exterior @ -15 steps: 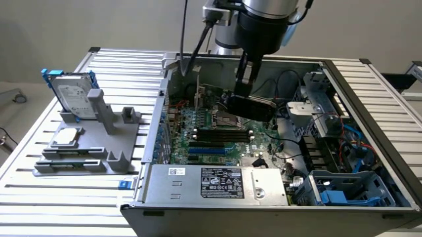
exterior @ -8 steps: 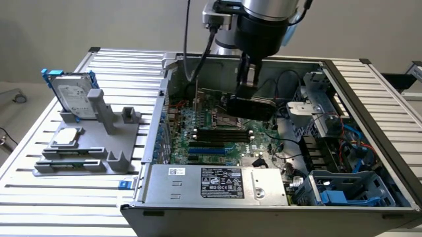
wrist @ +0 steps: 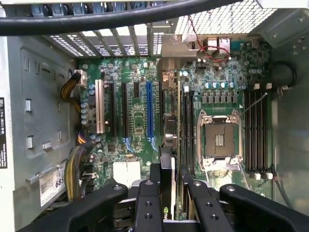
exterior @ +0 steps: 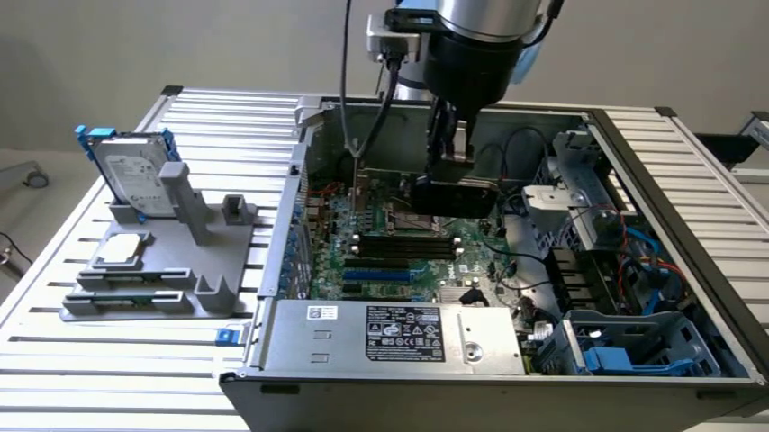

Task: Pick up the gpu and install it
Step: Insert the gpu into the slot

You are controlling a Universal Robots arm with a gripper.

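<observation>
The gpu (exterior: 458, 197), a black-faced card, hangs inside the open computer case (exterior: 284, 225) just above the green motherboard (exterior: 384, 247). My gripper (exterior: 453, 173) comes down from above and is shut on the card's top edge. In the wrist view the gpu (wrist: 167, 162) shows edge-on between my black fingers (wrist: 147, 205), running out over the motherboard (wrist: 135, 104). It lies between the blue expansion slot (wrist: 149, 111) and the CPU socket (wrist: 219, 140). Whether the card touches a slot I cannot tell.
A grey fixture (exterior: 180, 270) on the slatted table at the exterior view's left holds a silver hard drive with blue rails (exterior: 135, 175) and a small silver chip (exterior: 124, 249). The power supply (exterior: 397, 331), drive cages (exterior: 637, 346) and cables (exterior: 529, 261) crowd the case.
</observation>
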